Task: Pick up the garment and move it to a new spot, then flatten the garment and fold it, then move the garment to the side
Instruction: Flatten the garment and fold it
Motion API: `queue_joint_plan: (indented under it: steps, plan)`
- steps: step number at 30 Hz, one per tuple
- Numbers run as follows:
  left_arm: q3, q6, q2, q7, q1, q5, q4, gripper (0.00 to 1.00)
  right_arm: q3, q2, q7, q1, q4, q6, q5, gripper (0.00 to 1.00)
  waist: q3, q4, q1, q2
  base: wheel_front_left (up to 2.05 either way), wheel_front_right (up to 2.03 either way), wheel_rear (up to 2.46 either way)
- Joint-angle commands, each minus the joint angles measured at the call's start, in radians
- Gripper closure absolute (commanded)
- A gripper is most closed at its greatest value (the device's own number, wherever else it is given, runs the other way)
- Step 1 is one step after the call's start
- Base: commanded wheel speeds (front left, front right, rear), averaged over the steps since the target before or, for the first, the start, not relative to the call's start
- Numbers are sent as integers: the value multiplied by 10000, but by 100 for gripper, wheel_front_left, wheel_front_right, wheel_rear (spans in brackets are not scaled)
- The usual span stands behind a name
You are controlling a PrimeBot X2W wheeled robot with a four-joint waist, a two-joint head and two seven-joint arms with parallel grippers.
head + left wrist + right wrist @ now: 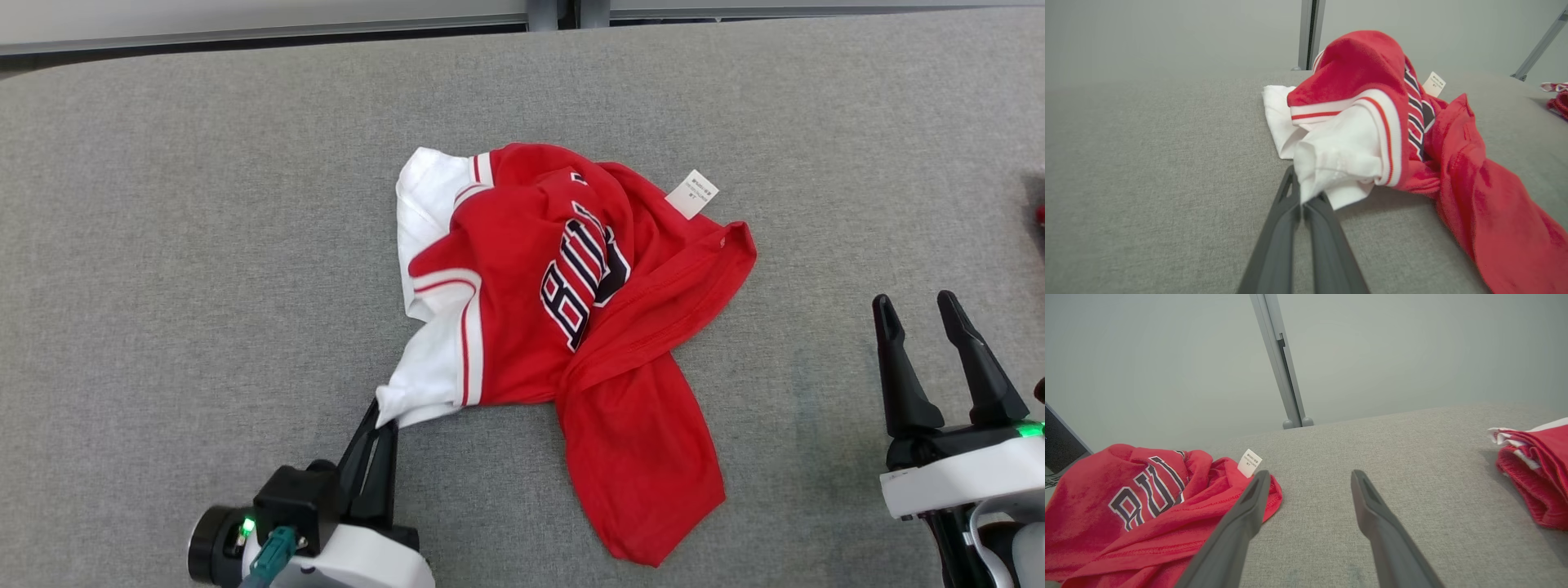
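Garment: a crumpled red garment [522, 269] with white side panels, lying in a heap at the centre of the head view.
Garment trim: red and white stripes run along the seams where the white panels meet the red cloth.
Lettering: dark block lettering [581, 282] outlined in white, turned sideways and partly lost in the folds.
Care label: a small white care label [691, 193] sticks out at the heap's upper right edge.
Loose part: one red flap spreads flat from the heap toward the lower centre of the head view.
Support: a grey fabric tabletop [163, 245] carries it all.
Left tool: the left tool [380, 416], at the lower left of the head view, has its fingers together and clamped on the garment's white lower-left corner; in the left wrist view the white cloth [1331, 163] bunches just above the pinched tips [1302, 196].
Right tool: the right tool [914, 302], at the lower right, stands with its fingers apart, holding nothing, well apart from the garment.
Right wrist view: the right tool's left finger [1249, 498] overlaps the red hem [1086, 498].
Other cloth: a second red garment [1535, 473] lies at the right edge.
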Motion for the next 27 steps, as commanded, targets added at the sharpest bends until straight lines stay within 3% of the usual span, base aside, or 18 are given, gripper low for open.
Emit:
queue_joint_plan:
  steps: [1,7,8,9,16,24,27]
  plan:
    - [88,73,-30,-72,97,-119,58,100,-26,-26,54,44,-38,0,12,0,-1,27,0,0,0,0,0]
    - [195,-111,-389,-458,280,-651,1136,100,-128,-49,92,43,-93,0,26,0,-24,145,0,0,0,0,0]
    - [197,-162,-421,-550,231,-683,1342,79,-128,-48,110,51,-97,0,18,0,-52,151,0,0,0,0,0]
    - [235,-224,-493,-719,159,-772,1447,0,-135,-53,130,57,-117,0,10,0,-69,152,0,0,0,0,0]
    - [798,-306,-506,-1505,-176,-713,1760,0,-236,-115,223,132,-256,0,-116,0,-411,176,0,0,0,0,0]
    - [1825,-217,-137,-1676,-621,-303,1552,0,-290,-132,371,195,-387,2,-234,0,-970,230,0,0,0,0,0]
    - [2092,-393,-42,-1676,-843,-106,1265,0,-285,-129,432,263,-426,0,-312,0,-1234,216,0,0,0,0,0]
